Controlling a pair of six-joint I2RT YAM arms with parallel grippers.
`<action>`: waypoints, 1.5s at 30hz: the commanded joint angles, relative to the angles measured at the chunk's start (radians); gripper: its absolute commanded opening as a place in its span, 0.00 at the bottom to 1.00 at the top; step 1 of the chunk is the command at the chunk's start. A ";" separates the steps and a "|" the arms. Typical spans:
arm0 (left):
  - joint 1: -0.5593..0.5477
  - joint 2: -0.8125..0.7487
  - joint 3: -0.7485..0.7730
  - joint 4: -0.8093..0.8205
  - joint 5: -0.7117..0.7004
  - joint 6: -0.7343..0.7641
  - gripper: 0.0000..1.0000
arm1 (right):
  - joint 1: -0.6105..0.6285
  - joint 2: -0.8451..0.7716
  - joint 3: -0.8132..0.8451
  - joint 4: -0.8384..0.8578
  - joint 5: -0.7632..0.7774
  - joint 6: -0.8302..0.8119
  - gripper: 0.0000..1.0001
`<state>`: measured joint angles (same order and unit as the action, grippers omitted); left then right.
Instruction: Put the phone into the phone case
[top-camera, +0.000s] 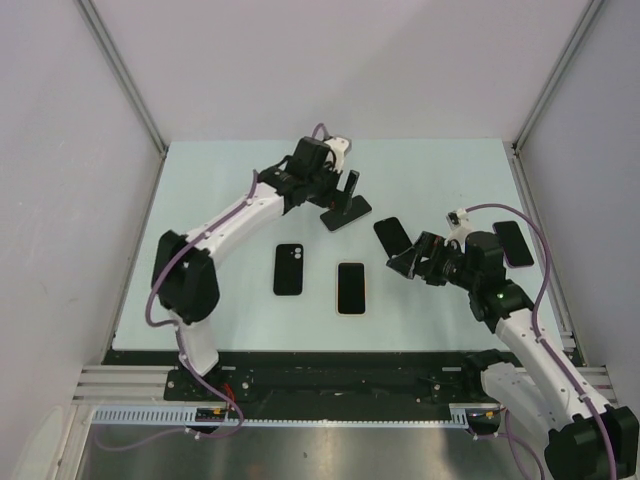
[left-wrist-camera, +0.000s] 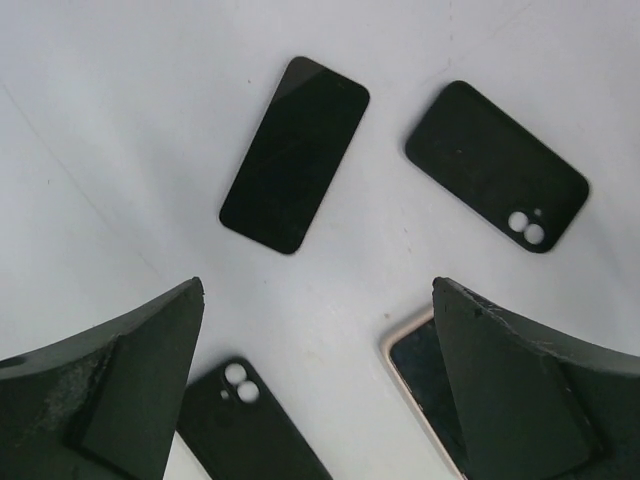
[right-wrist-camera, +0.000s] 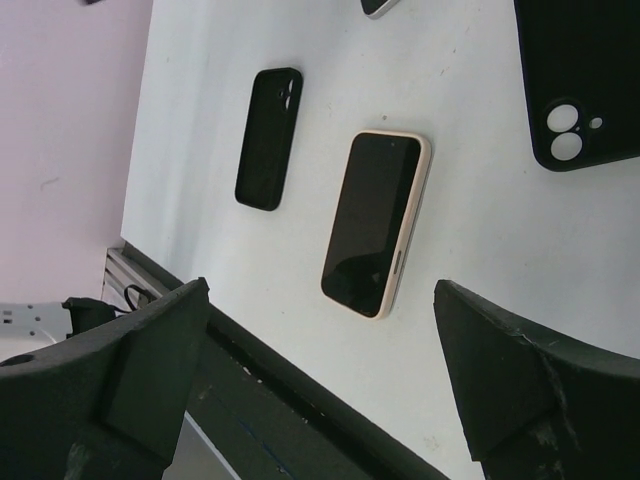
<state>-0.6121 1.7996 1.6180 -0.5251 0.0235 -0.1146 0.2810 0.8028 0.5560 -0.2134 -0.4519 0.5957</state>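
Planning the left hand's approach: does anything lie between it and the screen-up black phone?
Nothing visible does. The open left hand hovers over bare table, and the black phone lies flat just ahead of it. The black case sits beside the phone, apart, off that path.

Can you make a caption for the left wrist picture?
Open claw over a black phone, a cream phone and two cases.

Left gripper (left-wrist-camera: 318, 292) and right gripper (right-wrist-camera: 320, 292) hover (jaws spread wide)
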 joint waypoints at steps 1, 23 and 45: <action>0.005 0.176 0.114 0.004 0.012 0.190 1.00 | -0.003 -0.040 0.041 -0.010 0.005 0.015 0.98; 0.021 0.564 0.416 -0.069 0.013 0.262 1.00 | -0.005 -0.123 0.107 -0.124 0.041 0.006 0.98; 0.046 0.534 0.362 -0.110 0.079 0.210 0.88 | -0.005 -0.100 0.105 -0.090 0.039 0.039 0.98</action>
<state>-0.5755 2.4012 2.0155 -0.6266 0.0479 0.0753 0.2790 0.6872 0.6250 -0.3458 -0.4076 0.6106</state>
